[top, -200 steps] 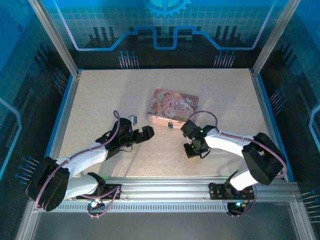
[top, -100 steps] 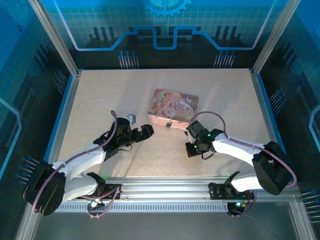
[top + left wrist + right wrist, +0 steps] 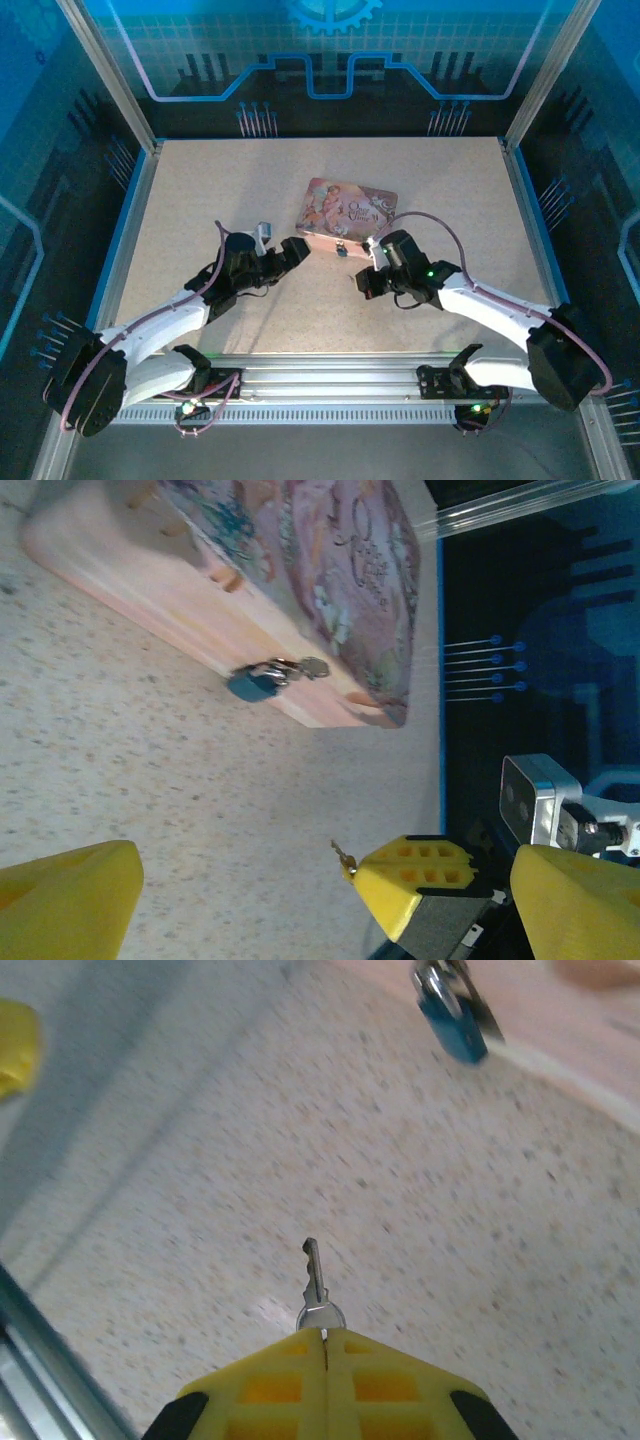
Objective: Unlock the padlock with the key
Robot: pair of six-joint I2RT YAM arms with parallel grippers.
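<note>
Swinging: the right gripper (image 3: 366, 283) has come round leftward toward the box (image 3: 350, 208) within the last second.
Left gripper (image 3: 293, 252): it has crept nearer the box's left corner, with its jaws spread wide and nothing in them.
Right grip: the fingers are pressed together on the key (image 3: 314, 1278) by its bow, and the blade juts out ahead.
Meaning: this is probably the approach stage. The key aims roughly at the padlock (image 3: 452, 1015) but is short of it, with bare table (image 3: 200, 200) between.
Padlock: it has a small blue body and a silvery shackle hooked through the clasp (image 3: 305, 667). It hangs on the box's near wall, low by the table. The keyhole cannot be made out.
</note>
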